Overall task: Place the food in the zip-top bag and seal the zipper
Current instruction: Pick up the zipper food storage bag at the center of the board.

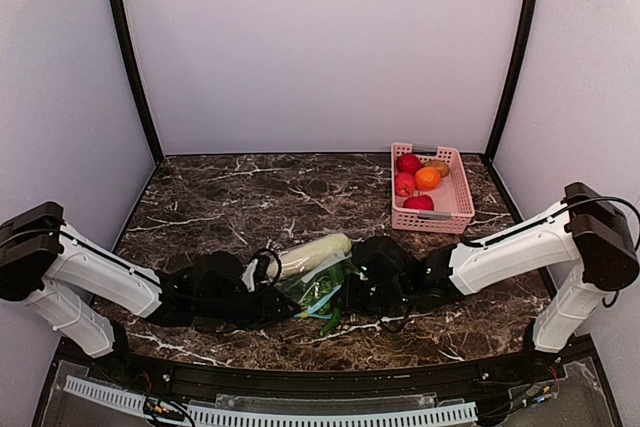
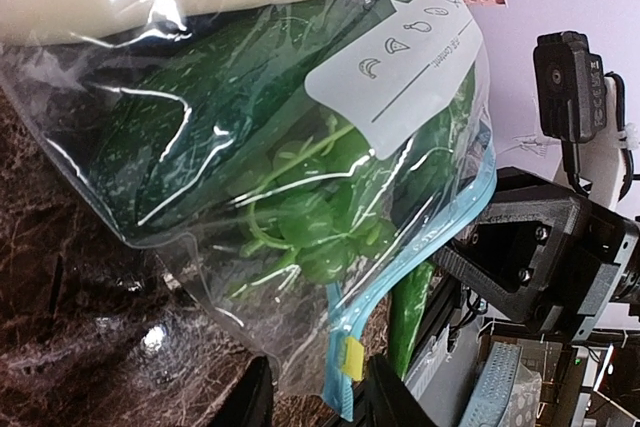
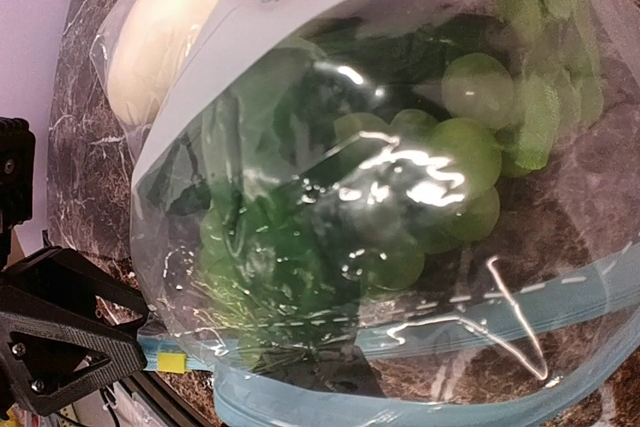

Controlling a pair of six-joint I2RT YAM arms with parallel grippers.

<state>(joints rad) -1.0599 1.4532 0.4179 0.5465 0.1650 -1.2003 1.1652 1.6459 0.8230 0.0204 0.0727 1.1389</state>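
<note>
The zip-top bag lies between both grippers, its mouth gaping in the right wrist view. The leafy vegetable and grapes are inside; the grapes also show in the right wrist view. The pale gourd lies along the bag's far side. The pepper lies outside, past the teal zipper. My left gripper is open, fingers either side of the bag's zipper corner and yellow slider. My right gripper shows as one dark shape under the plastic, shut on the bag's mouth edge.
A pink basket with red and orange toy fruit stands at the back right of the marble table. White walls close in the back and sides. The arms' bases and a cable tray run along the near edge.
</note>
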